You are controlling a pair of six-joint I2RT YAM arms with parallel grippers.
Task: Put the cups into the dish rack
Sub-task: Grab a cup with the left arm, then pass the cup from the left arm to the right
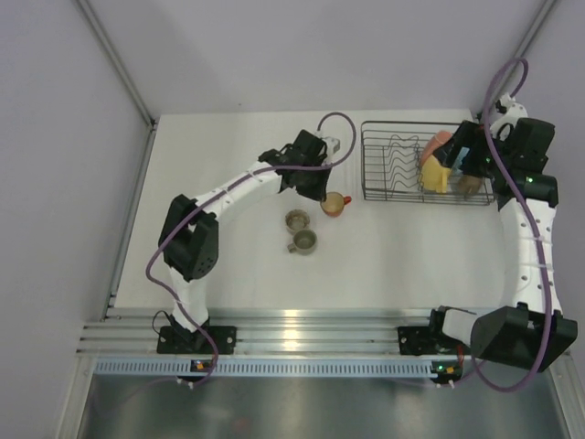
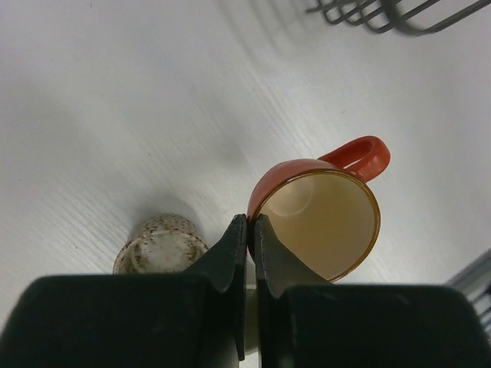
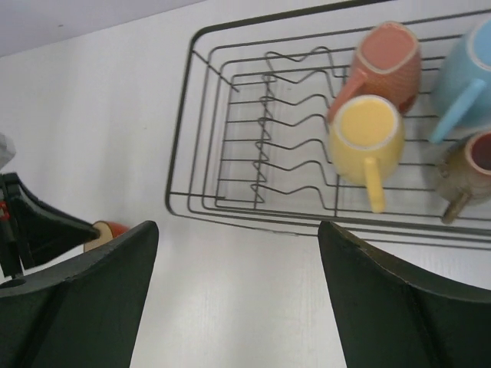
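Black wire dish rack (image 1: 388, 160) sits far right on the table. Four mugs are bunched at its right end: pink mug (image 3: 387, 57), light blue mug (image 3: 468, 77), yellow mug (image 3: 367, 134), brown mug (image 3: 472, 165). The wavy divider section is bare. Orange mug (image 2: 322, 222) is held just off the table, left of the rack, with two grey-olive mugs (image 1: 296, 219) (image 1: 303, 241) near it. Left gripper (image 2: 249, 222) is pinched on the orange mug's rim wall, one finger inside and one outside, jaws nearly together. Right gripper (image 3: 238, 230) is spread wide with nothing in it, by the rack. Risks: an off-centre rim pinch could let the mug swing or slip on lift, the handle could catch a wire, a mug could tip on the dividers, and the arms crowd each other at the rack. Only the left wrist view shows the finger-rim contact. Only the right wrist view shows the rack fill clearly. Only the top view shows both grey-olive mugs in full.
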